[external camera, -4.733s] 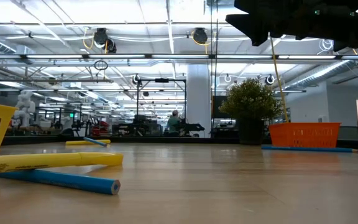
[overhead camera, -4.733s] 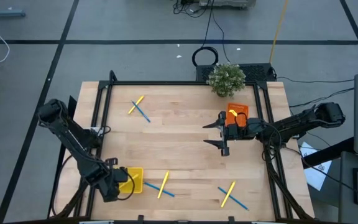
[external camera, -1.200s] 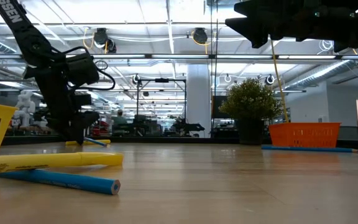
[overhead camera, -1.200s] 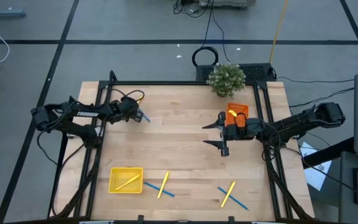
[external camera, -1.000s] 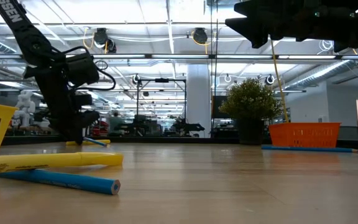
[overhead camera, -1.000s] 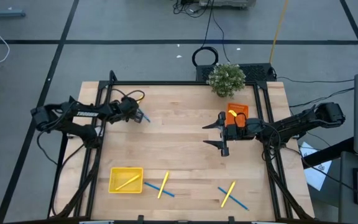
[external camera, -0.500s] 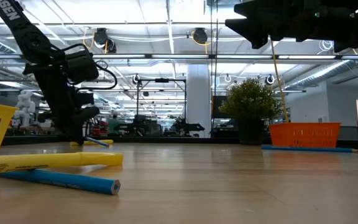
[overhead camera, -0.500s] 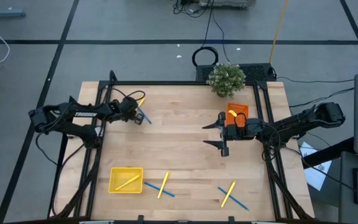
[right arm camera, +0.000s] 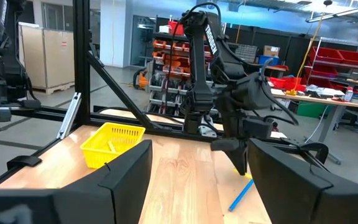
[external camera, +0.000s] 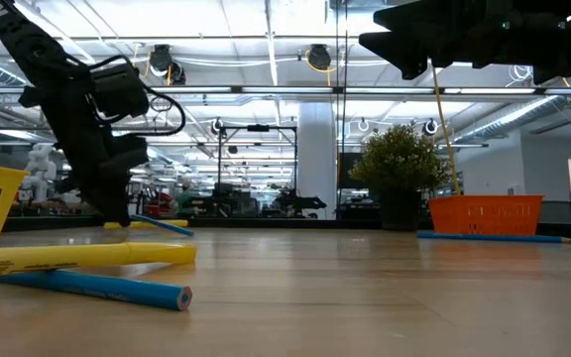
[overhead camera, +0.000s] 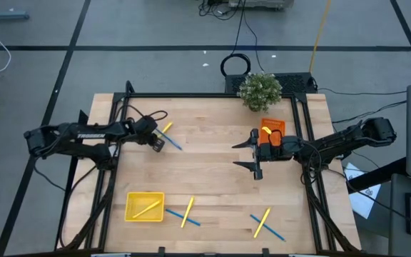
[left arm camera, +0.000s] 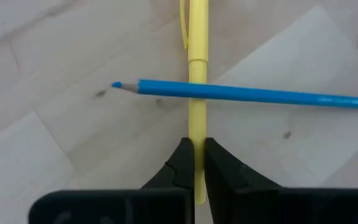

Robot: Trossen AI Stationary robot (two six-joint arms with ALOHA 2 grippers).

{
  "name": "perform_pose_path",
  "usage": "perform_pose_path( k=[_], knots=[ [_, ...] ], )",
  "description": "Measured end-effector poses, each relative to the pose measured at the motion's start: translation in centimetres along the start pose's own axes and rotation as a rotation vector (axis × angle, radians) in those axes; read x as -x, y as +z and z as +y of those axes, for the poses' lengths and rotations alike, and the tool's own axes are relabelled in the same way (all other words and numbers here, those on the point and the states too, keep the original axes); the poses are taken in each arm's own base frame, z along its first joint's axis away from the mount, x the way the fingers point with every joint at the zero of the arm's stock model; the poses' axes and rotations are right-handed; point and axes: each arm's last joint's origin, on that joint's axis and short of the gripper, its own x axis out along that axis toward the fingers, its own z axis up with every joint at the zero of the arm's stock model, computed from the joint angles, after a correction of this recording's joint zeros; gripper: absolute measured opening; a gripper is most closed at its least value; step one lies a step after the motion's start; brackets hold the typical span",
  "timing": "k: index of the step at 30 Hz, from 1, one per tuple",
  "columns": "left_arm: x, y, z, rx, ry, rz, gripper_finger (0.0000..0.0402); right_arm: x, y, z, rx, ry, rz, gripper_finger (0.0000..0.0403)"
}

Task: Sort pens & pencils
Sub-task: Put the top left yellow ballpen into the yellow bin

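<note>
Yellow pen (left arm camera: 197, 93) near table's far-left corner, pinched at one end by left gripper (left arm camera: 196, 163), fingers closed; blue pencil (left arm camera: 247, 94) across it, untouched. Right gripper (overhead camera: 252, 151) spread wide, empty, beside orange tray (overhead camera: 272, 128) near far-right edge. Sorted: one yellow stick in yellow tray (overhead camera: 144, 206). Left: crossed pairs at near edge (overhead camera: 186, 213), (overhead camera: 265, 223).

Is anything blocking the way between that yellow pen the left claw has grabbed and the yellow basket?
Only one thing: a blue pencil lies crosswise over the yellow pen, just ahead of the left gripper. Otherwise the bare table lies between it and the yellow tray.
</note>
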Motion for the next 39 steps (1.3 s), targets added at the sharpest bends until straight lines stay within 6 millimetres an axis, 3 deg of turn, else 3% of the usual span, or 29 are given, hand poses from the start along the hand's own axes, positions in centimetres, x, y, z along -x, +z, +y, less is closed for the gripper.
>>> perform_pose_path(
  k=[17,25,31,39],
  knots=[
    [2.8,0.1,-1.2,-0.037,-0.066,-0.161,0.0001,0.0,0.0,0.0,0.0,0.0,0.0,0.0251],
    [2.8,0.8,-1.7,-0.058,-0.02,-0.271,0.0004,0.0,0.0,0.0,0.0,0.0,-0.004,0.0251],
    [1.4,2.6,-3.1,-0.184,-0.124,-0.352,0.004,0.0,0.0,0.0,0.0,0.0,-0.003,0.0251],
    [0.0,7.0,-3.5,-0.361,0.02,-0.049,0.0127,0.0,0.0,0.0,0.0,0.0,-0.004,0.0251]
  ],
)
